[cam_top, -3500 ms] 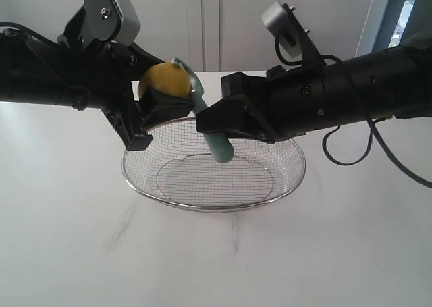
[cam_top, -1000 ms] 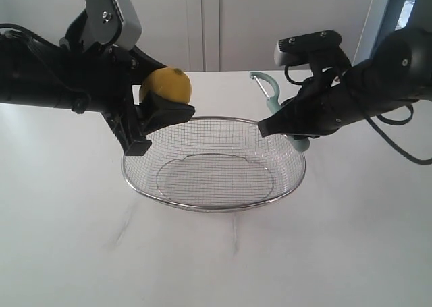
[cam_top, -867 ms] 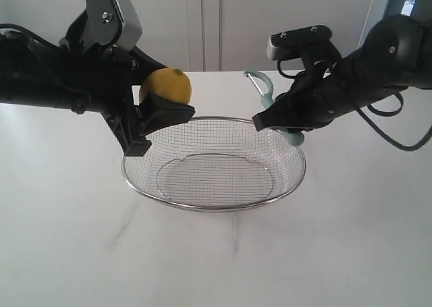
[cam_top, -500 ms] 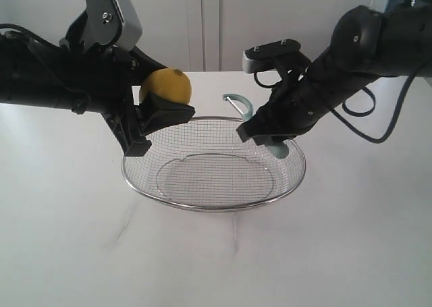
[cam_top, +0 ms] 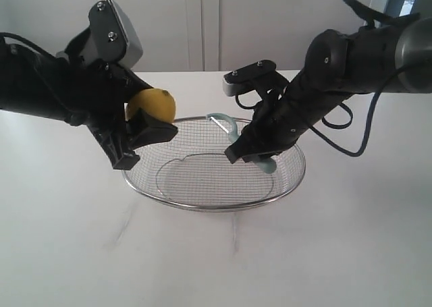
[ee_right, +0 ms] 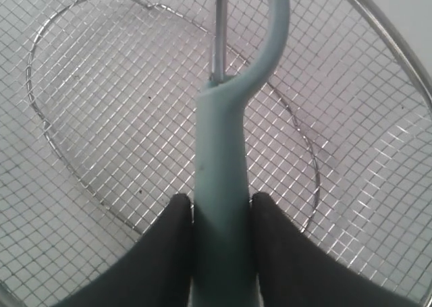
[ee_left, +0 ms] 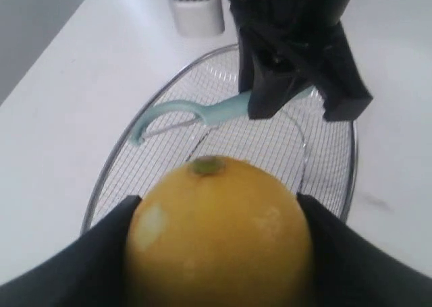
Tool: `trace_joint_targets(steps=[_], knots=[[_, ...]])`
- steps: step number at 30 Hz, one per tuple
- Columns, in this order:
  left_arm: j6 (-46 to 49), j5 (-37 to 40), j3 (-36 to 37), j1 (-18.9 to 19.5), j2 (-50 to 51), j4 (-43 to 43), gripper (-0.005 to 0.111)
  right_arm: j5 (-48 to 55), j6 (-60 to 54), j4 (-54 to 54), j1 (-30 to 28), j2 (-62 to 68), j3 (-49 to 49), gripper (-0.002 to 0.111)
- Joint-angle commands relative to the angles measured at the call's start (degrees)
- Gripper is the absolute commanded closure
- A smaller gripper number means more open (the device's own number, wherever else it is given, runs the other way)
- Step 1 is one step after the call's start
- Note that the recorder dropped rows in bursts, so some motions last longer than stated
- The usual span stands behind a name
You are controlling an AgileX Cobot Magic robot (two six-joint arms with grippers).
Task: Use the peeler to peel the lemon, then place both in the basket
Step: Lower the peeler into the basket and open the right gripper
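I want the peeler (ee_right: pixel 220 158) to land softly. I would bring the right gripper (cam_top: pixel 248 152) low over the middle of the basket (cam_top: pixel 209 209) and let go only when the handle is flat and near the mesh. Its jaws are part closed, squeezing the teal handle, and the blade end sticks out over the mesh. The left gripper (ee_left: pixel 219 239) is spread wide around the lemon (cam_top: pixel 151 106), up by the basket's left rim

Exterior high, looking down — wrist views close; all share basket (cam_top: pixel 216 209).
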Motion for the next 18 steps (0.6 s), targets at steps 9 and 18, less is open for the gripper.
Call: trace_joint_targets(steps=[9,18], knots=[[-9.09,1.94,-0.13,5.69,-0.31,11.36,0.107,-5.02,-0.88,-0.4,0.01,0.68,-0.07,0.108],[-8.98,2.05,-0.13,7.69,-0.31,11.64,0.107,-6.44,-0.67,-0.4,0.01,4.16,0.05,0.108]])
